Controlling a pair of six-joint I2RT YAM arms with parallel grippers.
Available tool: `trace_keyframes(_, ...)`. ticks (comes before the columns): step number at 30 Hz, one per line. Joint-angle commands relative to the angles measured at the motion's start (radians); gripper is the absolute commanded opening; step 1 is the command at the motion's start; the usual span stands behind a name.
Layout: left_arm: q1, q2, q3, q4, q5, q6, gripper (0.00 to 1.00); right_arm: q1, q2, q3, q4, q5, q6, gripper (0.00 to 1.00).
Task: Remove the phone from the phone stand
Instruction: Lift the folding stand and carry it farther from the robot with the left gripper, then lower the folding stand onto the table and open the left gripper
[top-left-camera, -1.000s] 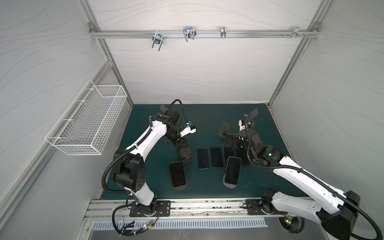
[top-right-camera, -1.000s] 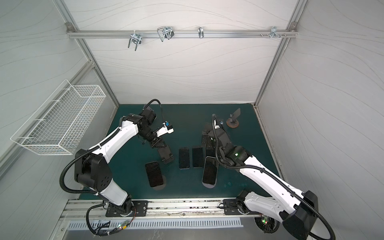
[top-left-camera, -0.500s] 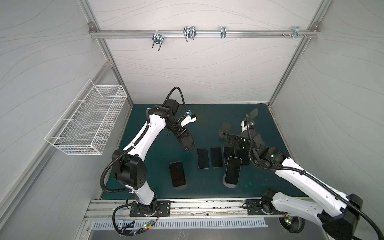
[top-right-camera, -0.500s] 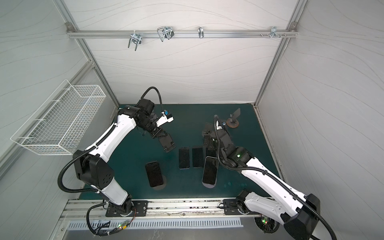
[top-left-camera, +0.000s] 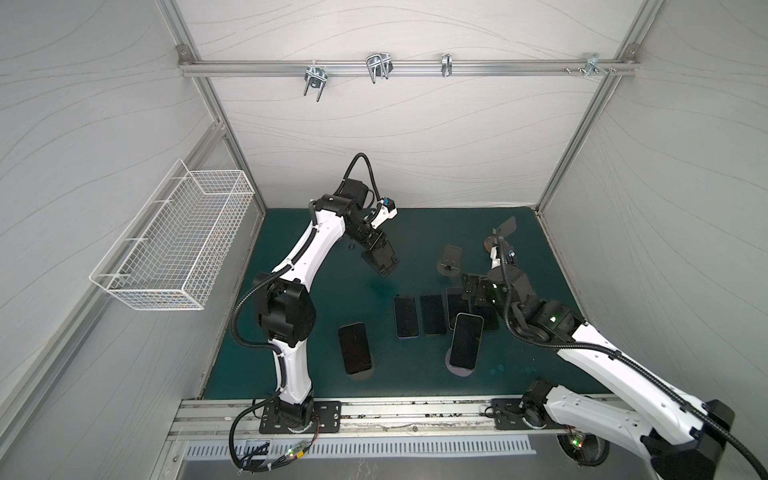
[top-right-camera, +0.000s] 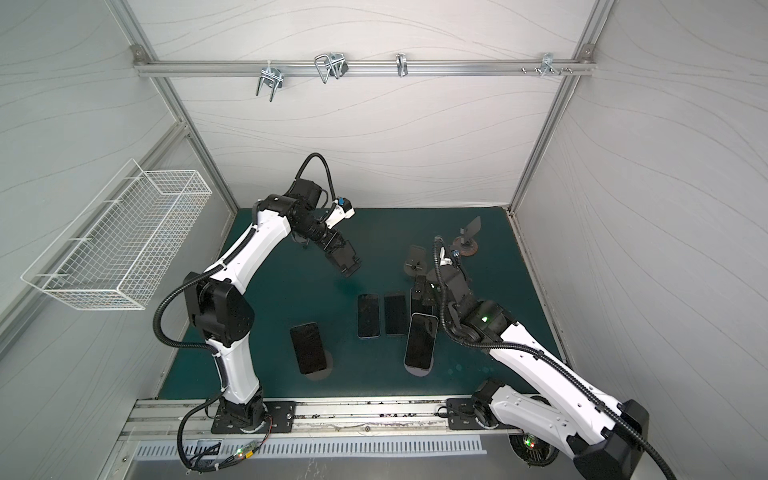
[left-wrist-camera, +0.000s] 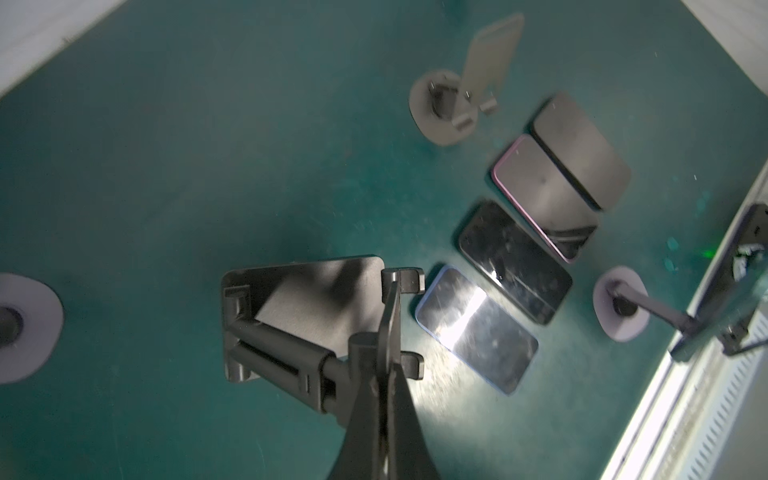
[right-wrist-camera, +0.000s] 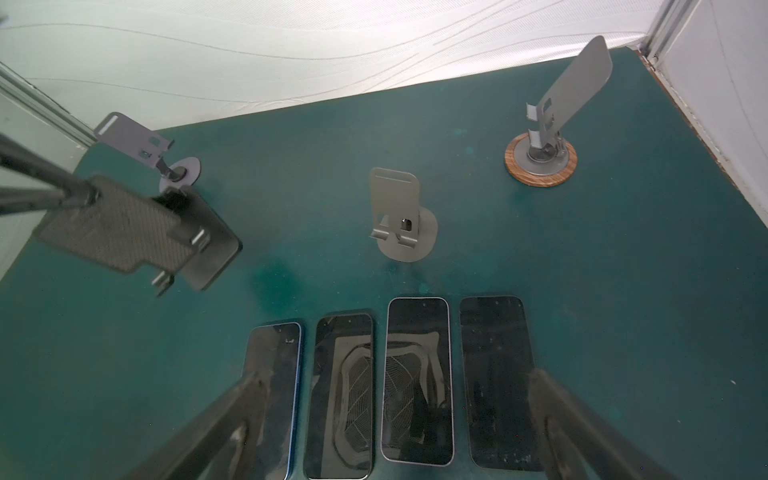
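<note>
In both top views the right end effector and its wrist cover most of the end phone, the one toward the tabletop's right edge. In the left wrist view the left end effector, clamped on the black stand, runs off the picture, and a propped phone and a round base are cut by its edges. In the right wrist view the spread fingers are blurred, cut off, and overlap the outer sides of the blue phone and the end phone.
</note>
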Motion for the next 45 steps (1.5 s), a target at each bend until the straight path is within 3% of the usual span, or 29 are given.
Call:
trace_keyframes(1, -0.002, 0.069, 0.110, 0.044, 0.026, -0.047, 0.00, -0.004, -0.010, -0.009, -0.024, 0.026, 0.026, 0.99)
trace_keyframes(8, -0.002, 0.249, 0.333, 0.024, 0.095, -0.183, 0.00, -0.005, 0.021, -0.023, -0.002, 0.011, 0.068, 0.99)
trace_keyframes(16, -0.011, 0.348, 0.402, 0.076, 0.133, -0.301, 0.00, -0.005, 0.048, -0.010, -0.035, 0.013, 0.088, 0.99)
trace_keyframes(32, -0.096, 0.427, 0.438, 0.098, 0.044, -0.287, 0.00, -0.005, 0.027, -0.027, -0.067, 0.000, 0.118, 0.99)
trace_keyframes(45, -0.122, 0.468, 0.447, 0.117, 0.032, -0.312, 0.00, -0.004, -0.084, -0.087, -0.099, 0.024, 0.133, 0.99)
